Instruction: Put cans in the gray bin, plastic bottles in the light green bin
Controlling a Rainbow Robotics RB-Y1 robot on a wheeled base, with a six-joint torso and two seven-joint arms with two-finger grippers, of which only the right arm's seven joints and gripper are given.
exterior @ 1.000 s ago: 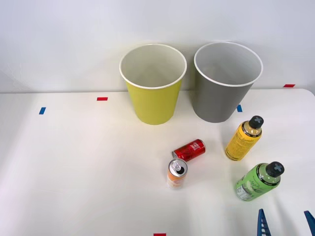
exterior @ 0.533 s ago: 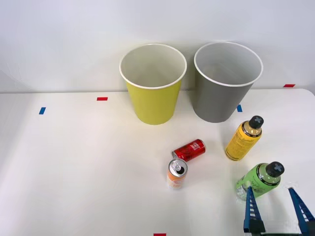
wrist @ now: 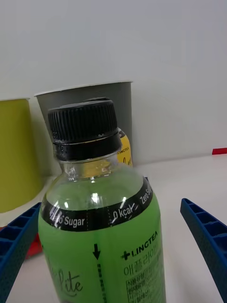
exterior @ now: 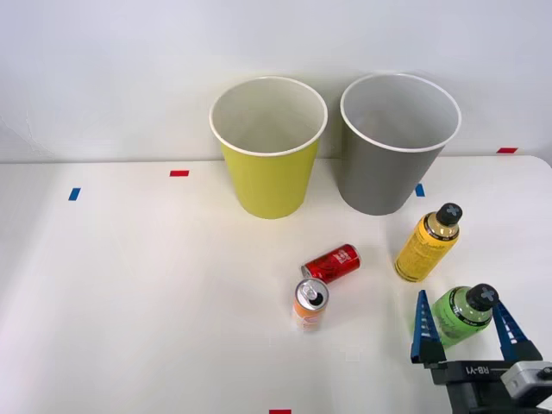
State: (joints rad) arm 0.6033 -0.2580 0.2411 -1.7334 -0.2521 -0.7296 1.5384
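R gripper [exterior: 466,332] is spread wide at the near right corner of the surface, one blue finger each side of the green bottle [exterior: 459,316], not yet closed on it; the wrist view shows a clear gap betw. the right finger and the bottle [wrist: 101,222]. So the grasp looks set up but not made.

Task progress, by my read: nothing sorted yet. All 4 items are on the surface. Yellow-orange bottle [exterior: 425,244] stands just behind the green one, in front of the gray bin [exterior: 390,177]. Red can [exterior: 332,263] lies on its side near the middle; orange-and-white can [exterior: 310,304] stands upright right beside it, nearer the front edge. Light green bin [exterior: 269,177] and gray bin sit side by side at the back edge. Still to do: 2 bottles to light green, 2 cans to gray.

Hard to see: lower green bottle is behind the gripper in front view. Bin bottoms aren't visible, so can't fully rule out contents. Red can and orange-and-white can might touch; can't tell.
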